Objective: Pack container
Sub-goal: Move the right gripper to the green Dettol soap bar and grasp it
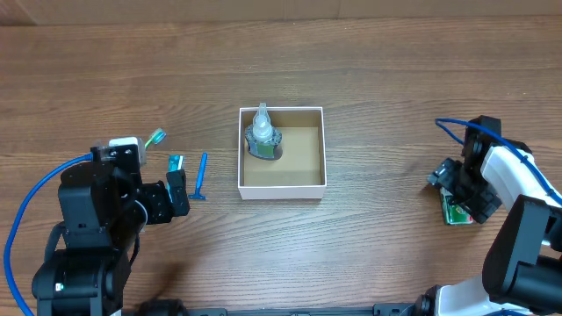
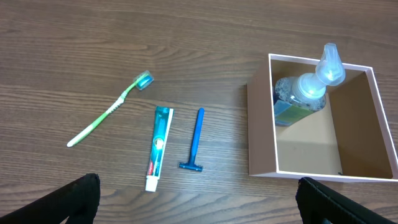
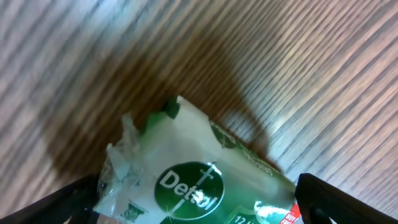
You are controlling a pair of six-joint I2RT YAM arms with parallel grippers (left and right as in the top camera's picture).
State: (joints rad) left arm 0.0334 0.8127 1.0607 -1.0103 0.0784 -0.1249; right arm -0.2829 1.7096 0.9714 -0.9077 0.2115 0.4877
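Note:
The container (image 1: 282,189) is a square white box with a tan inside at the table's middle. A clear pump bottle (image 1: 262,137) lies in its far left corner. In the left wrist view the container (image 2: 262,134) and the bottle (image 2: 303,92) are at the right. A green toothbrush (image 2: 111,109), a toothpaste tube (image 2: 159,147) and a blue razor (image 2: 196,140) lie left of it. My left gripper (image 2: 199,205) is open and empty just short of them. My right gripper (image 3: 199,208) is open, low over a green and white Dettol soap packet (image 3: 199,168) that lies between its fingers.
In the overhead view the toothbrush (image 1: 156,137), toothpaste tube (image 1: 176,163) and razor (image 1: 203,175) lie near my left gripper (image 1: 178,191), left of the container. The soap packet (image 1: 456,211) lies far right under my right gripper (image 1: 453,186). Blue cables trail from both arms.

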